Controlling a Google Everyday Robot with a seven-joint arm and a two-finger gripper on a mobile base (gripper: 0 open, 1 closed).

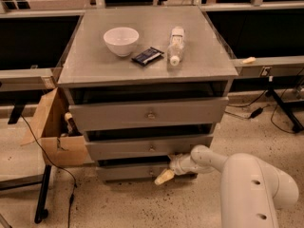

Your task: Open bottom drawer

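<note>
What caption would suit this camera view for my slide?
Robot's claw at the front of the bottom drawer, below a cabinet top holding bowl and bottle.
</note>
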